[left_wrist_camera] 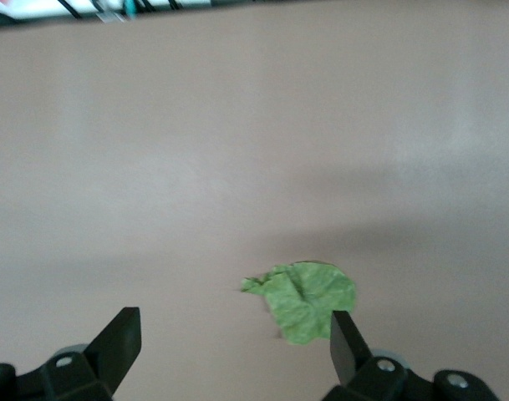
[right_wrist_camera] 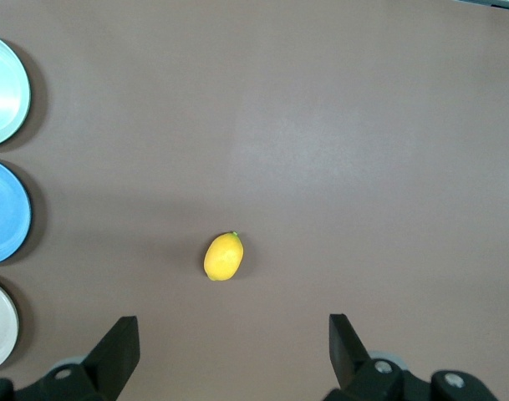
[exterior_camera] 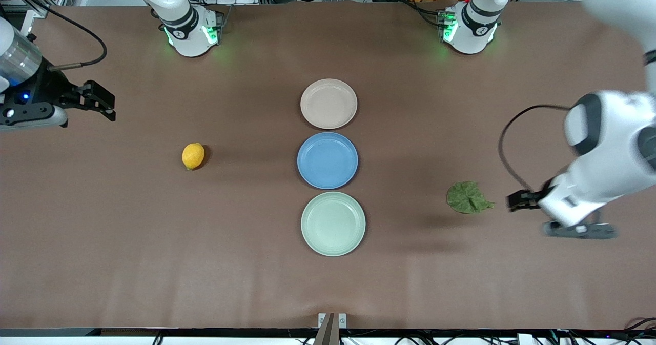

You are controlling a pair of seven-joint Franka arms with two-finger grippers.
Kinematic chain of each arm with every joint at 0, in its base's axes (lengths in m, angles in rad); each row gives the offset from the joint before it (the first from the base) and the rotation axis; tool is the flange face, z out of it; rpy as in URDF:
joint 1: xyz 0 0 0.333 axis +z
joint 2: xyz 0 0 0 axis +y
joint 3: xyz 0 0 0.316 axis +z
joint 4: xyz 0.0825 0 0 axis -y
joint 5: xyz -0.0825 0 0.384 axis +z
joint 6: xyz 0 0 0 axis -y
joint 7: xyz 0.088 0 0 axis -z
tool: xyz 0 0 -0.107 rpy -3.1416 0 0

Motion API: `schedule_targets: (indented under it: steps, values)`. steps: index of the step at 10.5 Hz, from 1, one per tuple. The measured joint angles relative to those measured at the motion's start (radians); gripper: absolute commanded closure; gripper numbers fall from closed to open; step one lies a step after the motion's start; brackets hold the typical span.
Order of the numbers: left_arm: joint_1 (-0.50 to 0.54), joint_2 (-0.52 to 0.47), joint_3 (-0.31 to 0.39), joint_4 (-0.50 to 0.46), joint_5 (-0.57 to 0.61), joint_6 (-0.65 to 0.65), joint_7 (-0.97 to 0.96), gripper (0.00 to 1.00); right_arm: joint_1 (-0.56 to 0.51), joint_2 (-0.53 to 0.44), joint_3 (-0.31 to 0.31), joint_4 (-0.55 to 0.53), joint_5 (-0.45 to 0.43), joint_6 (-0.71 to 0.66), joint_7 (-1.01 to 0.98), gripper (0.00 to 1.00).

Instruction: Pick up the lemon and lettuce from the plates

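- Lemon [exterior_camera: 193, 156] lies on the bare bench toward the right arm's end; lettuce [exterior_camera: 467, 197] lies toward the left arm's end. All three plates [exterior_camera: 328, 103] are empty.
- Right tool [exterior_camera: 105, 101] hangs wide open, empty, well apart from the lemon.
- Left tool [left_wrist_camera: 236, 338] hangs wide open, empty, near the lettuce.
- Lemon looks firm, rounded, likely to roll: grip across its middle.
- Lettuce looks thin, floppy: pinch a raised fold.

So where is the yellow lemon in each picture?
Front view: the lemon lies on the bare table, beside the blue plate, toward the right arm's end.
Left wrist view: not in it.
Right wrist view: lemon near the middle.
Shared landmark: the blue plate, at the right wrist picture's edge.
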Motion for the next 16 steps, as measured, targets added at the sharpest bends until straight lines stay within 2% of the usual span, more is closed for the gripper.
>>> schedule_targets:
  steps: [3, 7, 14, 16]
  values:
    - [0.017, -0.157, -0.005, 0.001, -0.012, -0.118, 0.015, 0.00, 0.004, -0.005, 0.004, -0.001, 0.000, -0.007, 0.000, 0.00]
    - [0.016, -0.288, -0.015, -0.004, -0.012, -0.277, -0.080, 0.00, 0.005, -0.005, 0.005, -0.001, 0.000, -0.012, -0.001, 0.00]
    - [0.015, -0.357, -0.026, -0.021, -0.029, -0.455, -0.093, 0.00, -0.008, -0.005, 0.006, -0.002, 0.000, -0.017, -0.006, 0.00]
    - [0.015, -0.368, -0.026, -0.024, -0.029, -0.493, -0.100, 0.00, -0.034, -0.006, 0.032, -0.002, 0.000, -0.017, -0.008, 0.00]
